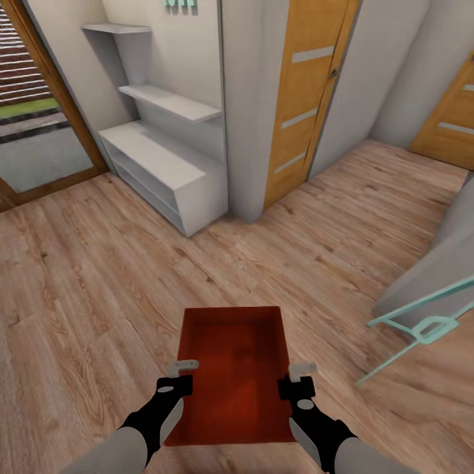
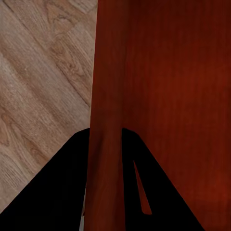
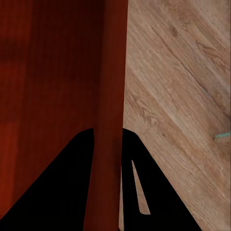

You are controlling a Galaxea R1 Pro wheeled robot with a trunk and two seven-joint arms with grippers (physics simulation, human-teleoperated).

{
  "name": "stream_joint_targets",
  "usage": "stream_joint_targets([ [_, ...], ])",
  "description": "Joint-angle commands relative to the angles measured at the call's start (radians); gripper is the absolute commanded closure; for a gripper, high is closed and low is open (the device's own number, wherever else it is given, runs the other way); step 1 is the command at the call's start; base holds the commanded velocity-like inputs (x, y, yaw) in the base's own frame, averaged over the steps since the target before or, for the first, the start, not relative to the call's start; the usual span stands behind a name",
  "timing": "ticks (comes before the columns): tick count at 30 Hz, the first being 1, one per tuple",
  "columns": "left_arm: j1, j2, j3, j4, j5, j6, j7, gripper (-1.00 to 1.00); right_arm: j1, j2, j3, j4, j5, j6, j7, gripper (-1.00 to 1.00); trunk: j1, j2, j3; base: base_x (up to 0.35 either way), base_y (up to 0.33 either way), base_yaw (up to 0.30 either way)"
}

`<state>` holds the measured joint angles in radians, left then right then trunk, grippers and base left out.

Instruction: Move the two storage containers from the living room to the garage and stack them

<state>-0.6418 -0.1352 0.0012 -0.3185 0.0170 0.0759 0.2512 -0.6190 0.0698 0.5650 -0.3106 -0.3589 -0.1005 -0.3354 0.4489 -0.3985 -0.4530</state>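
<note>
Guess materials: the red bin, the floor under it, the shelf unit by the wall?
Storage container: looks like moulded plastic, uniform red-orange, thin straight walls, faint sheen. Both grippers, left and right, clamp its side walls. Floor: light wood planks or wood-look laminate, with visible grain and plank seams; cannot tell which. Shelf unit: flat matte white panels, probably painted board.

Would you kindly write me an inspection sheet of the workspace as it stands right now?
Surface: light wood-plank floor, no concrete seen.
Job's things: one red-orange storage container, carried over the planks, nothing inside it.
Clutter: teal wire-frame object on the right.
Grippers: left pincer clamps the container's left wall; right pincer clamps its right wall.
Cables: nothing seen.
Surroundings: white shelf unit, orange-brown doors, wood-framed glass door.
</note>
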Motion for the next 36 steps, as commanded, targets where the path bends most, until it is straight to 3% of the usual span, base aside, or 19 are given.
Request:
stream_joint_targets([
  [1, 0.001, 0.004, 0.0, -0.004, -0.014, 0.008, 0.01, 1.0, -0.002, -0.001, -0.022, 0.002, -0.016, -0.008, -0.017, 1.0, 0.001, -0.001, -0.001, 0.326, 0.0, 0.0],
  [22, 0.001, 0.005, 0.0, -0.005, -0.014, 0.007, 0.01, 1.0, -0.002, -0.001, -0.022, 0.002, -0.016, -0.008, -0.017, 1.0, 0.001, -0.001, -0.001, 0.326, 0.0, -0.003],
  [36, 0.001, 0.005, 0.0, -0.005, -0.014, 0.007, 0.01, 1.0, -0.002, -0.001, -0.022, 0.002, -0.017, -0.009, -0.017, 1.0, 0.001, -0.001, -0.001, 0.326, 0.0, -0.189],
])
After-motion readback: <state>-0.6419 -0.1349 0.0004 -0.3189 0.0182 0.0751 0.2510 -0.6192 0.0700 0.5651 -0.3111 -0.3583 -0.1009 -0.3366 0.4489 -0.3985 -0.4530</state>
